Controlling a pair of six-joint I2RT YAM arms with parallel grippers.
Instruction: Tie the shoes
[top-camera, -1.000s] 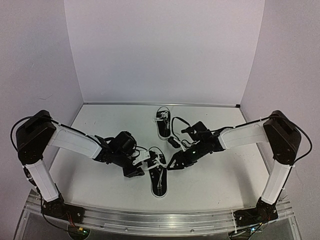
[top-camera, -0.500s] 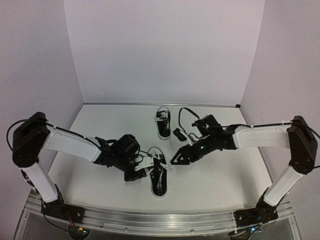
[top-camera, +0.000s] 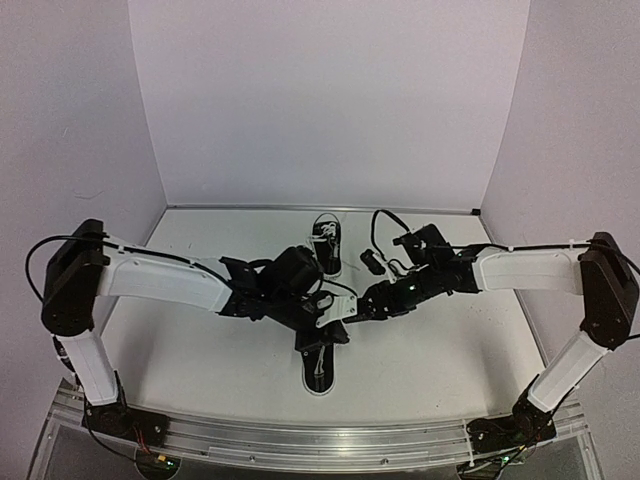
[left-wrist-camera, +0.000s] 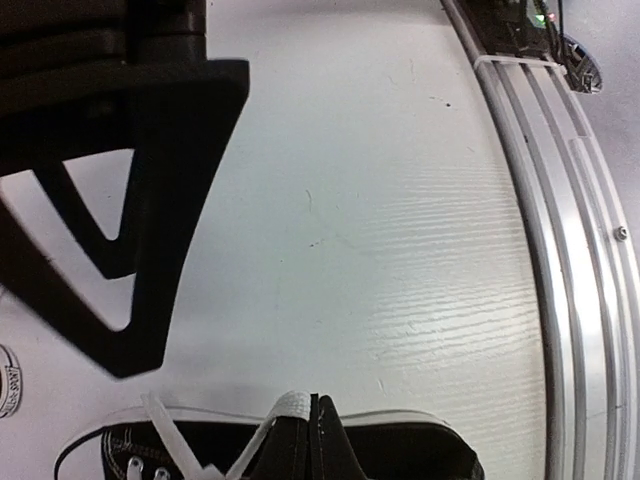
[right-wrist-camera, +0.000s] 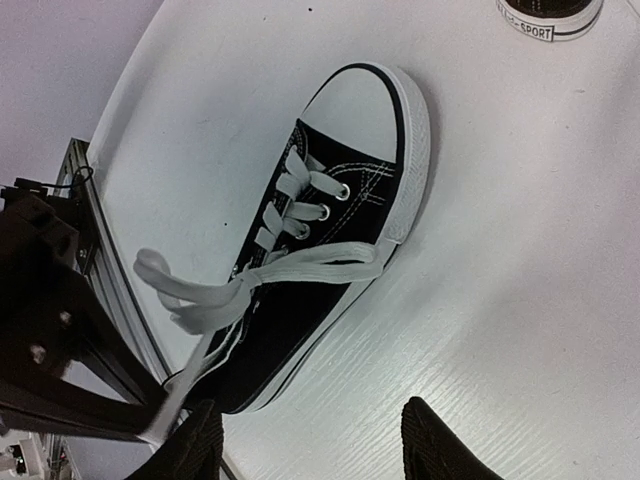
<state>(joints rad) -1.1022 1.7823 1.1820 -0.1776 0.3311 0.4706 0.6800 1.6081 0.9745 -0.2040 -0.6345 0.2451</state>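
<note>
- The right gripper (right-wrist-camera: 315, 445) has its fingers spread wide; we see the laced shoe (right-wrist-camera: 330, 230) lying just beyond them.
- The farther shoe (right-wrist-camera: 550, 12) carries a heel label (right-wrist-camera: 541, 30) reading "SPORT".
- The left gripper (top-camera: 333, 316): we cannot tell how its fingers stand.

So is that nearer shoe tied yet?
Not yet: the shoe has its white laces knotted at the middle with a loop out to each side, but the bow is still loose.

Robot lab test cell. Plain pale lilac panels (top-camera: 330, 100) enclose three sides around right gripper (right-wrist-camera: 315, 450). White wood-grain tabletop (top-camera: 450, 370) lies beneath it. Silver aluminium mounting rail (top-camera: 320, 442) runs behind it, at near table edge.
</note>
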